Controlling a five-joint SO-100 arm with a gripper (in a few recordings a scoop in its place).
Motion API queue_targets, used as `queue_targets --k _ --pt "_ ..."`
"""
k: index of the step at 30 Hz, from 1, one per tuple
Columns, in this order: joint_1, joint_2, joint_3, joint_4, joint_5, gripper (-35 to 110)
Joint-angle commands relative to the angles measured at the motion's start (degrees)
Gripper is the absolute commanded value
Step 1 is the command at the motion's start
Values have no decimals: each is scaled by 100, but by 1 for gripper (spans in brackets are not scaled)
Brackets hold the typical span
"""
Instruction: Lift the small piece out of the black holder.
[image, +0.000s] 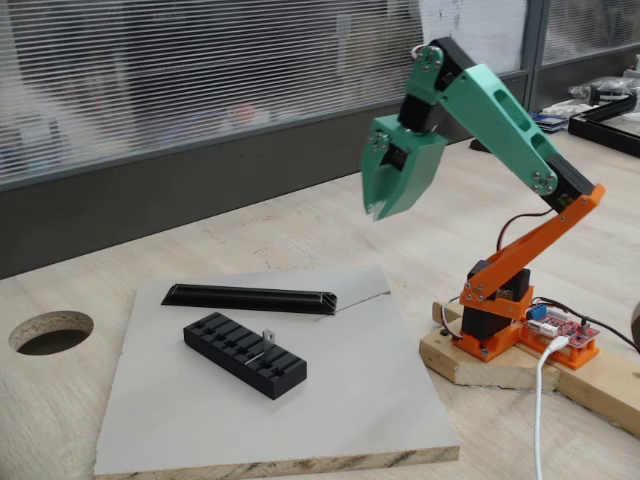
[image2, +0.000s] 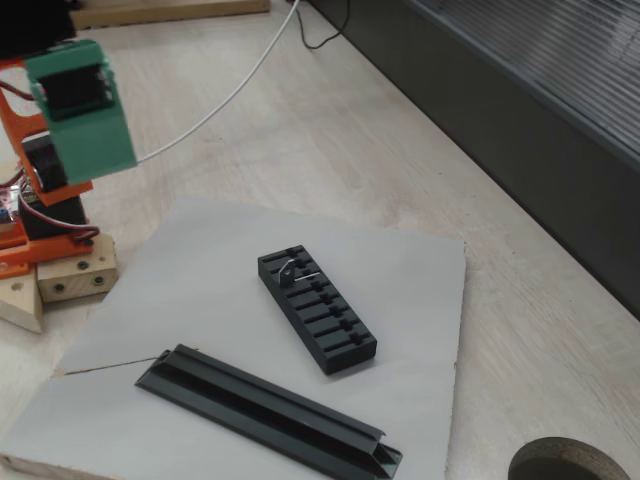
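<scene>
The black holder (image: 245, 353) (image2: 315, 310) lies on a grey board (image: 350, 400) (image2: 410, 270), its slotted top facing up. The small piece (image: 268, 340) (image2: 291, 268), a thin grey metal tab, stands in a slot near one end of the holder. In a fixed view my green gripper (image: 379, 212) hangs high above the table, up and to the right of the holder and well apart from it. Its fingers meet at the tips, with nothing between them. In the other fixed view the gripper's green body (image2: 80, 110) sits at the upper left with its tips hidden.
A long thin black rail (image: 255, 298) (image2: 270, 410) lies on the board beside the holder. The arm's orange base (image: 500, 320) (image2: 40, 200) is mounted on a wooden block off the board, with a white cable (image2: 215, 100) trailing away. A round hole (image: 50, 332) (image2: 570, 462) is cut in the table.
</scene>
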Motion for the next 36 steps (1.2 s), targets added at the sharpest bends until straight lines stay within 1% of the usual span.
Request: queue_targets --k 1,3,9,12,20,24,27,31,36 --pt "-492 -202 -35 88 598 6" --pt "-729 -360 -35 -176 650 6" --pt "-1266 -1072 -35 -1406 659 6" --pt "-1424 -1424 -35 -1714 659 6" --pt "-1485 -1916 -35 -1749 712 6" --pt "-1521 -2522 -44 -1749 1371 6" --pt "-1942 -2786 -114 -1758 1802 6" --pt "-2232 -2813 -114 -1758 1916 6" --pt "-2250 -2777 -123 -1758 1925 6"
